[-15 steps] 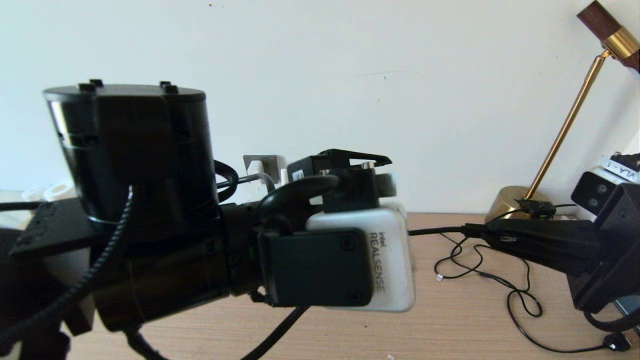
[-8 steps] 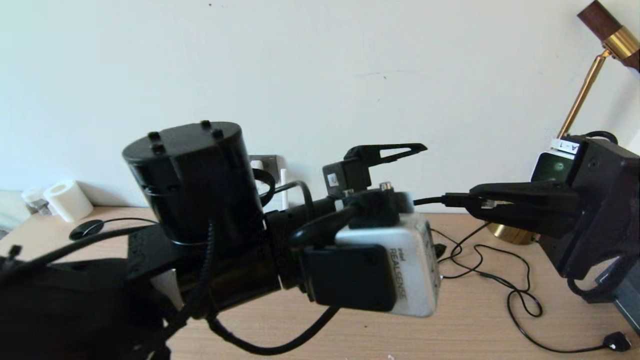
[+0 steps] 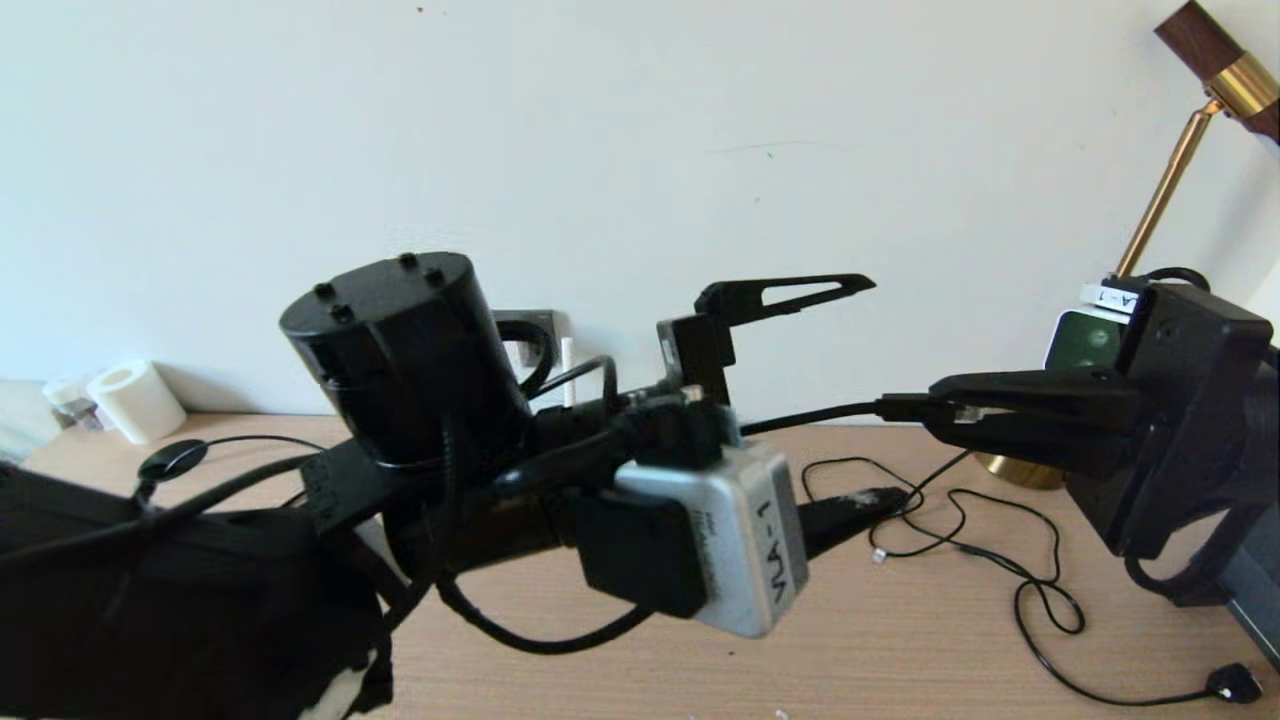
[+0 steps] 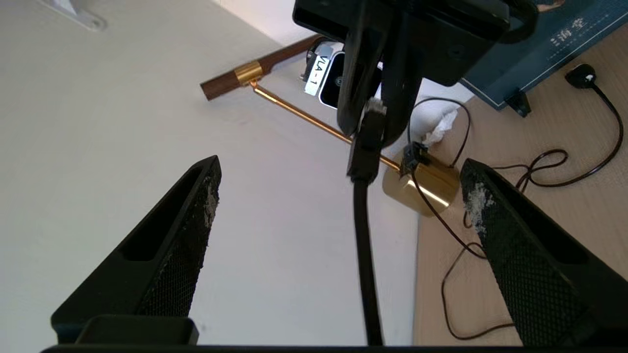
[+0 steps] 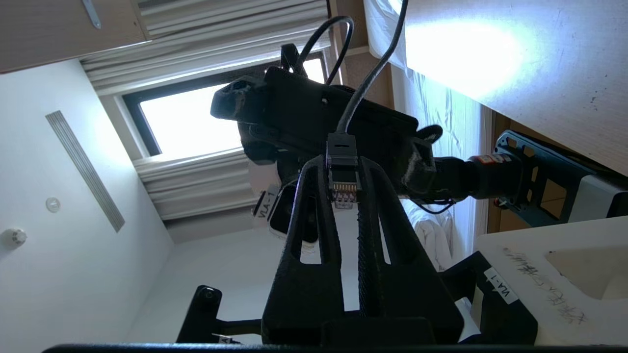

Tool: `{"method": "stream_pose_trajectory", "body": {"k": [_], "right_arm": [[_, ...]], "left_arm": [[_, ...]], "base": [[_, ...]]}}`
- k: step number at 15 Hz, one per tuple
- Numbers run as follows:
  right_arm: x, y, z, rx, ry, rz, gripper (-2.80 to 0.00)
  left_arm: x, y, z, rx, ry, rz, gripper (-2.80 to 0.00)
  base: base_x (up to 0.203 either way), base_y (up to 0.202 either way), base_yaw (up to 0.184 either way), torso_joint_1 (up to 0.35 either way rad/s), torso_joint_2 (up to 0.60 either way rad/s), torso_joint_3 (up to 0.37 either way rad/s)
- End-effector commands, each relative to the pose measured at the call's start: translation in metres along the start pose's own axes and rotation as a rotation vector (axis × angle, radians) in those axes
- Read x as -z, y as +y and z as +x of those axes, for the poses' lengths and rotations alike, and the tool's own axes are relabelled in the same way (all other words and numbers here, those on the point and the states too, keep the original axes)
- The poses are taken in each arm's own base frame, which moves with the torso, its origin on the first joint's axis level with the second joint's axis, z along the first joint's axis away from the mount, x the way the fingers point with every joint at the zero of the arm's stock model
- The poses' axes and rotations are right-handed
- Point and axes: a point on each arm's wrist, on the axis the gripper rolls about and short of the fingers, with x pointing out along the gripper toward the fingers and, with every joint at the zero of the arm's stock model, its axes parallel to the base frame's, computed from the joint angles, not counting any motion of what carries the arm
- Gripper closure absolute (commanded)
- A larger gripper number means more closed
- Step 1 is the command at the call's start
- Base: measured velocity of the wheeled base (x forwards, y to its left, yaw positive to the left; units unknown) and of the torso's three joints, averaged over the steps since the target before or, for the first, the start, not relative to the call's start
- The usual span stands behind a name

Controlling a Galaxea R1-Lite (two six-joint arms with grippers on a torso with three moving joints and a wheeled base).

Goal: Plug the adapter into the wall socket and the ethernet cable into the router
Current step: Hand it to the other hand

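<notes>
Black ethernet cable (image 3: 810, 416) pinched in right hand (image 3: 935, 410); left hand (image 4: 338, 196) spread wide; wall socket (image 3: 535, 322) half hidden.

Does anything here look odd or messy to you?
A little. The left gripper's fingertips carry whitish scuffs or residue on their textured pads. A thin black cord sprawls in loose loops over the desk. The right gripper neatly pinches the ethernet cable.

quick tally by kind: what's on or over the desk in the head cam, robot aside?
Ethernet cable: 1
Thin black cable: 1
Brass lamp: 1
Paper roll: 1
Wall socket: 1
Total: 5
</notes>
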Motion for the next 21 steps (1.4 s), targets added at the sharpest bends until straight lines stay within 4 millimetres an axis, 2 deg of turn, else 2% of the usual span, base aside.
{"method": "stream_pose_trajectory", "body": {"k": [1, 6, 9, 21], "right_arm": [[0.0, 0.001, -0.001, -0.004, 0.005, 0.003, 0.0], [-0.004, 0.004, 0.001, -0.008, 0.037, 0.051, 0.0], [-0.004, 0.005, 0.001, -0.01, 0.039, 0.049, 0.0], [-0.009, 0.0, 0.005, 0.002, 0.041, 0.067, 0.0]], "left_arm": [[0.005, 0.007, -0.005, -0.005, -0.021, 0.022, -2.8], [0.013, 0.008, -0.007, 0.0, -0.048, 0.036, -2.8], [0.018, 0.006, -0.001, 0.002, -0.047, 0.032, -2.8], [0.02, 0.004, 0.007, 0.002, -0.054, 0.034, -2.8]], "base": [[0.0, 0.0, 0.0, 0.0, 0.0, 0.0], [0.0, 0.0, 0.0, 0.0, 0.0, 0.0], [0.0, 0.0, 0.0, 0.0, 0.0, 0.0], [0.0, 0.0, 0.0, 0.0, 0.0, 0.0]]}}
